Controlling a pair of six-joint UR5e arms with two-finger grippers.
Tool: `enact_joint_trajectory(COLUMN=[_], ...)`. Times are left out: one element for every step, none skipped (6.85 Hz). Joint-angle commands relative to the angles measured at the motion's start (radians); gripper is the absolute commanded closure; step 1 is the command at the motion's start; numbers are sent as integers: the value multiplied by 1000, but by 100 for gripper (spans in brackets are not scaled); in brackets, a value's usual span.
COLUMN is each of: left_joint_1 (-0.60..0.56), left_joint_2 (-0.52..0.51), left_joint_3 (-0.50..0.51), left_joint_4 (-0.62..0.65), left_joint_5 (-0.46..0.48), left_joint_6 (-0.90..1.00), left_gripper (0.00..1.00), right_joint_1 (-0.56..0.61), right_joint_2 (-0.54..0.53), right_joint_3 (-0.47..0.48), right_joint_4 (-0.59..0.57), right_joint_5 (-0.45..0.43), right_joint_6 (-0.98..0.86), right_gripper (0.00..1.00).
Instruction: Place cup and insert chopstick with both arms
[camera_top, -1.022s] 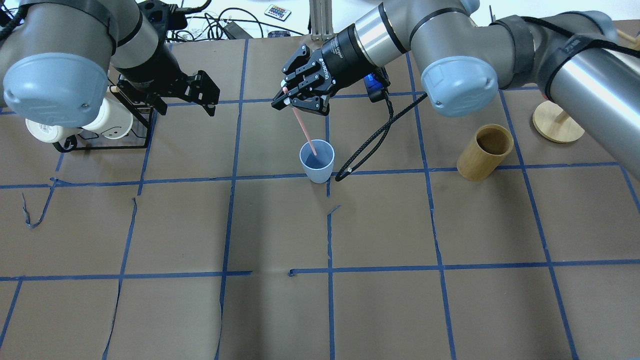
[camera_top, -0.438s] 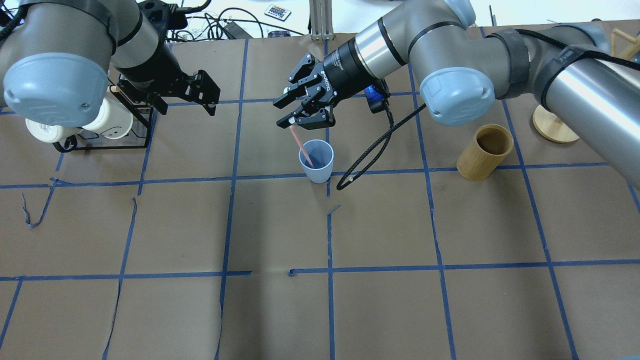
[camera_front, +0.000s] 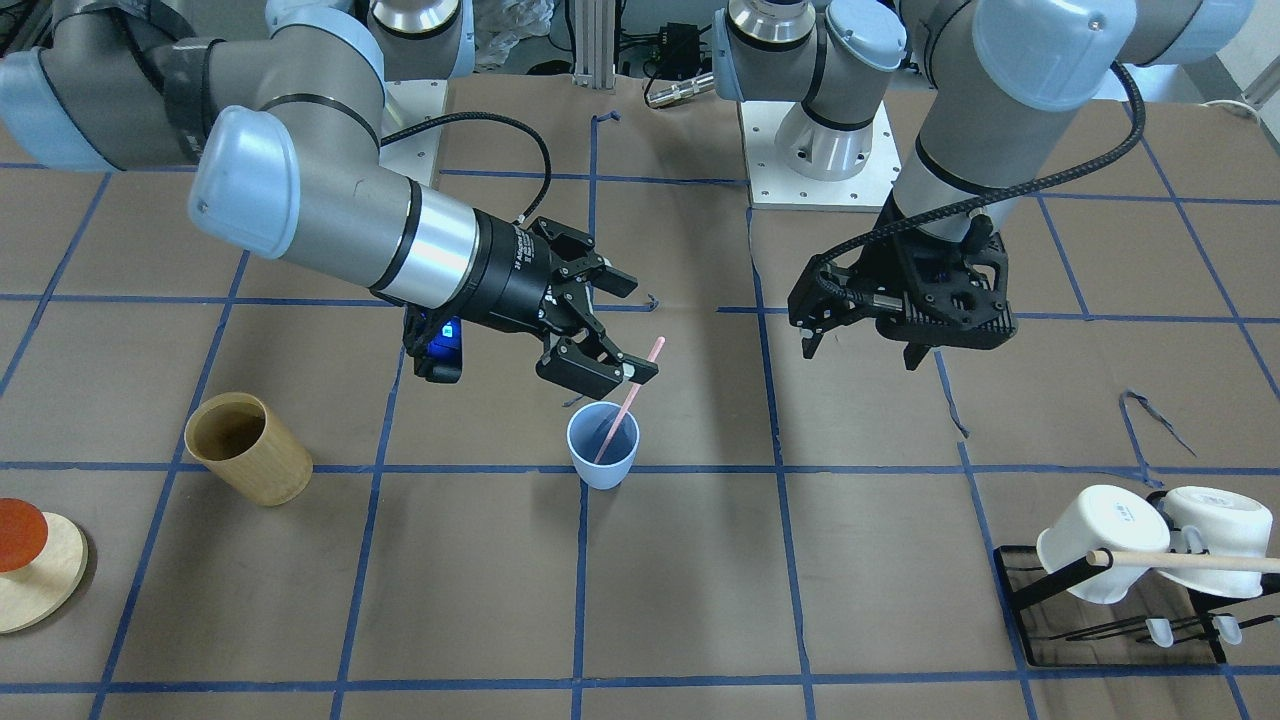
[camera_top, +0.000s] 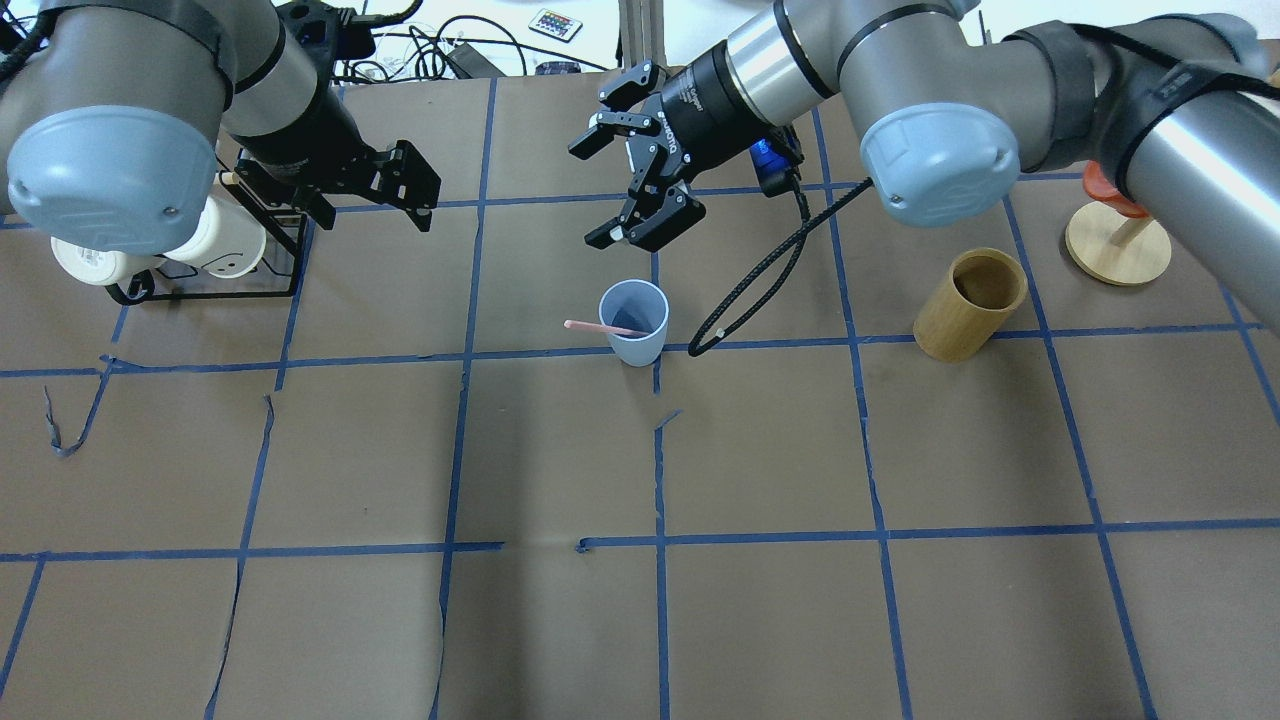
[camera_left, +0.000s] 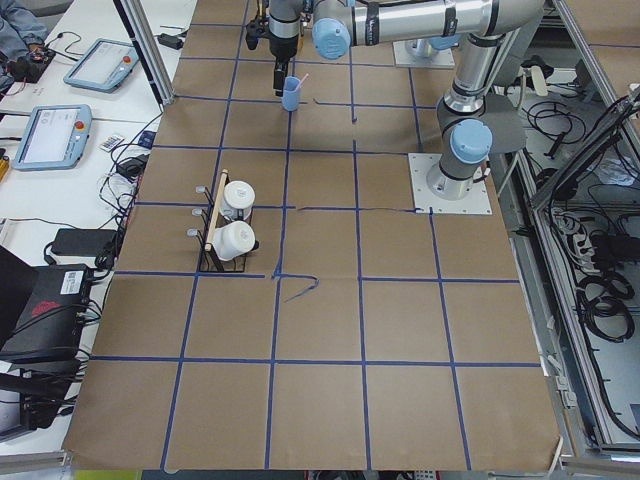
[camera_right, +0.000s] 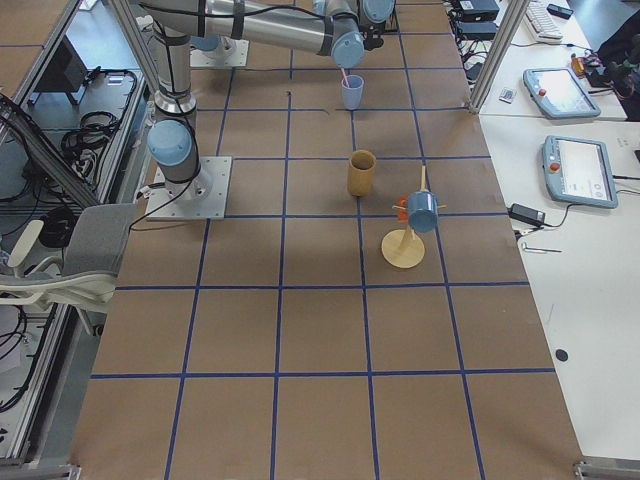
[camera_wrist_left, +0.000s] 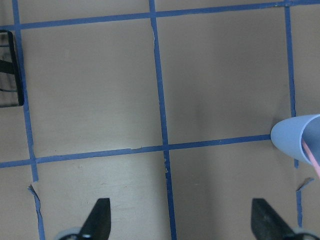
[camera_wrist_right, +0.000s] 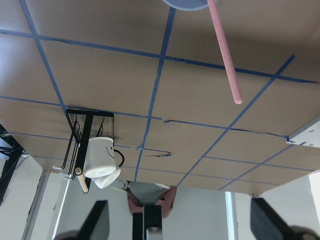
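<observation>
Overhead exterior view gives you the cup (camera_top: 640, 345) standing upright on the desk (camera_top: 640, 620), right on a crossing of the blue tape lines. The chopstick (camera_top: 590, 326) has its lower end inside the cup and leans on the rim, its upper end sticking out toward the robot's left. Nothing is touching the stick.

Above the cup you can see the right claw (camera_top: 582, 197), fingers spread wide and empty, clear of both the cup and the chopstick. A loop of black cable (camera_top: 750, 290) hangs from that wrist and dips just beside the cup on its right.

Well off to the cup's left is the left claw (camera_wrist_left: 180, 202). Its wrist camera shows you the two fingers far apart with nothing between them, and the cup only at the picture's right edge. Farther from the cup on that side stands the black rack (camera_top: 200, 292) with white mugs (camera_top: 225, 240).

On the cup's right, well apart, a tan wooden holder (camera_top: 970, 305) stands upright, and beyond it a round wooden stand (camera_top: 1115, 250).
</observation>
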Motion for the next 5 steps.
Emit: enact_joint_trajectory(left_joint_1=[0,0,0,0,0], left_joint_2=[0,0,2,2,2], left_joint_3=[0,1,2,2,3], left_joint_4=[0,0,0,0,0], left_joint_5=[0,1,6,9,7], left_joint_6=[0,-1,-5,-2,-5], left_gripper=[0,0,0,0,0], right_joint_1=[-16,-28,-48,-51,-55], right_joint_2=[-31,-41,-41,-44,-44], right_joint_3=[-48,-75,-117,-169,-187], right_joint_4=[36,79,192,317,448], right_joint_5=[-179,-227,-253,-383,-511], right_joint_6=[-12,-52,-198,-394,-622], right_gripper=[0,1,4,4,4])
